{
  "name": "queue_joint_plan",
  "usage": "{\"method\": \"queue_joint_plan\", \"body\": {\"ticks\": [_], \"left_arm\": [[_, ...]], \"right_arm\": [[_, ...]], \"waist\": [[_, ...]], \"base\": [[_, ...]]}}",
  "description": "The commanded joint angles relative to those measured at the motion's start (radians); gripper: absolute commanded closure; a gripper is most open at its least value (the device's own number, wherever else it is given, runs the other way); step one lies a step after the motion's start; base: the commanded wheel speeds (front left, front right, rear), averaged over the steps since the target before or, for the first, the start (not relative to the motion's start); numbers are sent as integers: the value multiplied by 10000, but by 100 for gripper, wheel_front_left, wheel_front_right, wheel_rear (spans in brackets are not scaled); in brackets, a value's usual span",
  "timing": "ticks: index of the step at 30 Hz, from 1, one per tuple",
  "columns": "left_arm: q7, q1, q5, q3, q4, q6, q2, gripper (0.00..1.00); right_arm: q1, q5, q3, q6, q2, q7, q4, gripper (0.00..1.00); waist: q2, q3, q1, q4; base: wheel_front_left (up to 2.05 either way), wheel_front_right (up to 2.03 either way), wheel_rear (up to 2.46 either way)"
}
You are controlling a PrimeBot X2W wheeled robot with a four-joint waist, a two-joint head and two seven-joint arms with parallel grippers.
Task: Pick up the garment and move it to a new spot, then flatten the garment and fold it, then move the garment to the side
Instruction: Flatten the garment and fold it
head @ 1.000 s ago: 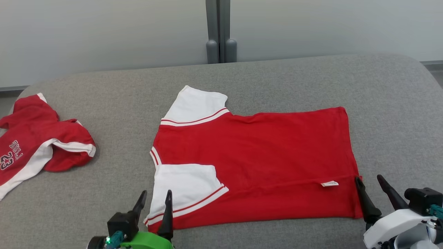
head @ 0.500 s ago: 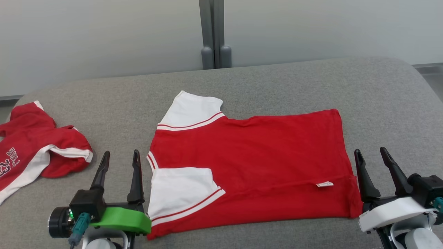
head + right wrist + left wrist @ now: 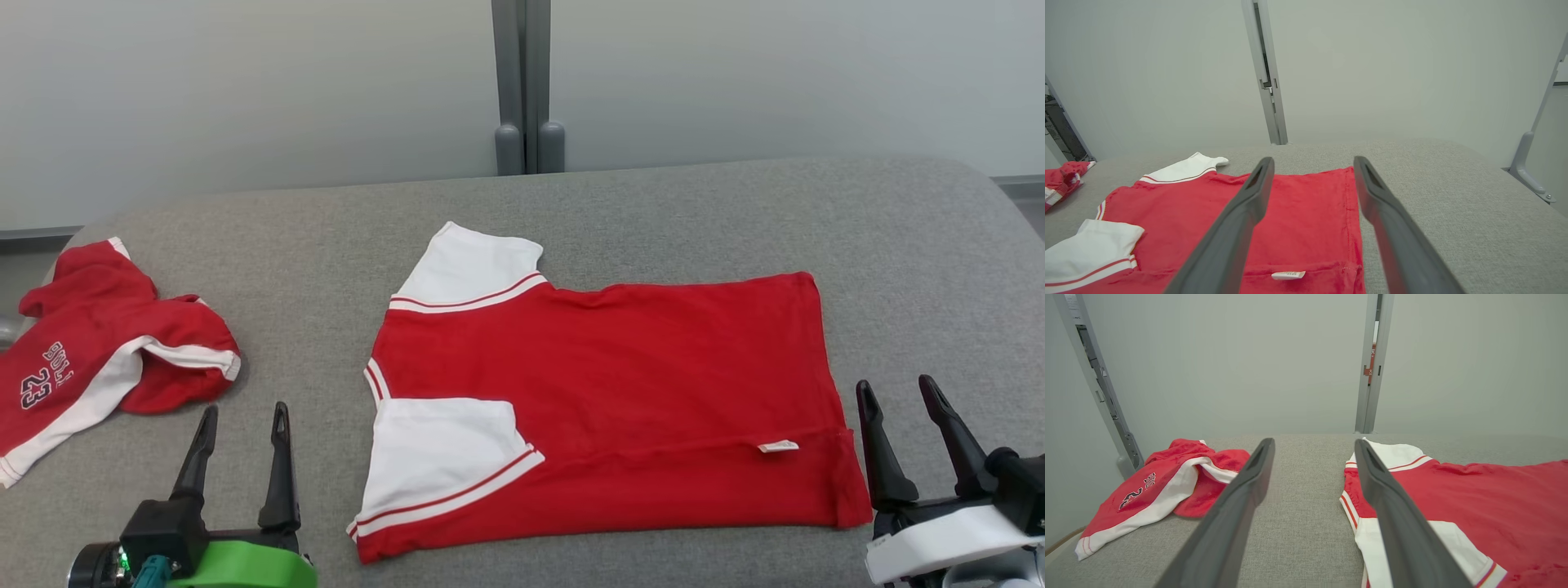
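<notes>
From the head, the red garment [image 3: 604,392] lay flat on the grey surface [image 3: 310,237], with the left hand [image 3: 245,407] just beside its sleeved end and the right hand [image 3: 895,380] just beside its hem, both spread wide and empty. The left wrist showed a crumpled jersey [image 3: 1167,477] well apart from the garment; the right wrist showed the garment's hem between parted fingers

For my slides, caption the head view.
Left gripper and right gripper, both open, flank the red shirt on a grey cushion; crumpled jersey lies left.
</notes>
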Motion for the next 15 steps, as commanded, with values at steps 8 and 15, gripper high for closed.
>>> {"method": "queue_joint_plan", "body": {"ticks": [8, 15], "left_arm": [[-3, 467, -27, 162, 59, -202, -7, 0], [-2, 469, -75, 177, 132, -298, -30, 0]], "right_arm": [[574, -247, -154, -15, 110, 10, -492, 0], [724, -170, -179, -15, 253, 118, -648, 0]], "waist": [[0, -172, 0, 89], [0, -215, 0, 88]], "base": [[0, 0, 0], [0, 0, 0]]}}
